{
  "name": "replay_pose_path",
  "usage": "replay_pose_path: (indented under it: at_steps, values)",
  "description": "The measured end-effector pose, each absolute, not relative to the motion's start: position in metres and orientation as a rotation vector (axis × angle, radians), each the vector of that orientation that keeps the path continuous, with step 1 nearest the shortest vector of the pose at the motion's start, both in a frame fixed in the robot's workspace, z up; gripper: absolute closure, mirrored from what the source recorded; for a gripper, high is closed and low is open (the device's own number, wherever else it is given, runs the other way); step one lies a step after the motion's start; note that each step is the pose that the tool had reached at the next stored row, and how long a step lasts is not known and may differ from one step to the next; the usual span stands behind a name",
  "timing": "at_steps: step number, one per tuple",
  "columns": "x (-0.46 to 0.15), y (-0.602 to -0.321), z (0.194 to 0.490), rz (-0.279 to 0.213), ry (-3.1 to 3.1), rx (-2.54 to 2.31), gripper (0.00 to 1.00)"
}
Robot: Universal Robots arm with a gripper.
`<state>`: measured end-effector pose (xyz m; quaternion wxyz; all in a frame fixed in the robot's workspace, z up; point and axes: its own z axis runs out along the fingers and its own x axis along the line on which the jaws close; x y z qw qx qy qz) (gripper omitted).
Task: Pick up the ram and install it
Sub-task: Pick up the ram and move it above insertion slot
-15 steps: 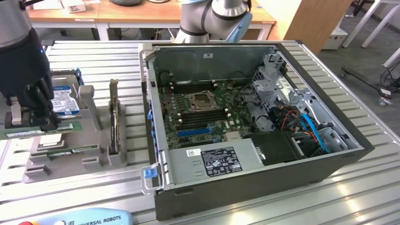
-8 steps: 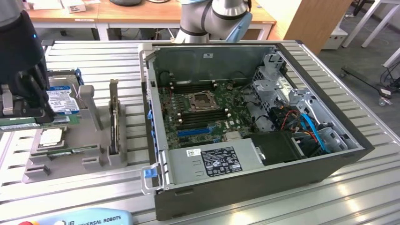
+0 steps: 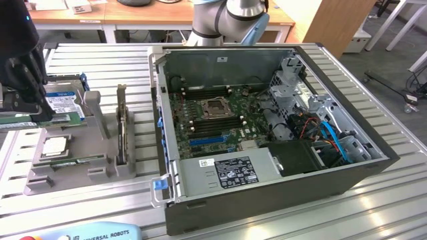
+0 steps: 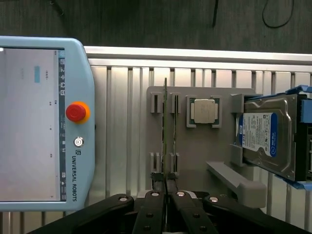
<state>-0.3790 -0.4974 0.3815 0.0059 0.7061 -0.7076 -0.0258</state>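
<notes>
The ram (image 3: 53,120), a thin green stick, is pinched in my gripper (image 3: 35,116) at the exterior view's far left, just above the grey parts holder (image 3: 87,172). In the wrist view the ram (image 4: 165,131) shows edge-on as a thin line running out from between my gripper's (image 4: 165,181) black fingers, which are shut on it over the holder's slots. The open computer case (image 3: 347,175) lies to the exterior view's right, with the motherboard (image 3: 200,132) and its long black memory slots beside the processor socket (image 3: 217,107).
The holder also carries a second green stick (image 3: 75,162), a square silver processor (image 4: 203,111), an upright dark expansion card (image 3: 121,130) and a hard drive (image 4: 268,136). A blue teach pendant (image 4: 44,122) lies next to the holder. The arm's base (image 3: 227,20) stands behind the case.
</notes>
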Motion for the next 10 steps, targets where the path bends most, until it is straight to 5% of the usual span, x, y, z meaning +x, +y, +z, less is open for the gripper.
replay_pose_path:
  at_steps: [10]
  values:
    - [-0.378,-0.497,0.41,-0.081,-2.216,2.208,0.88]
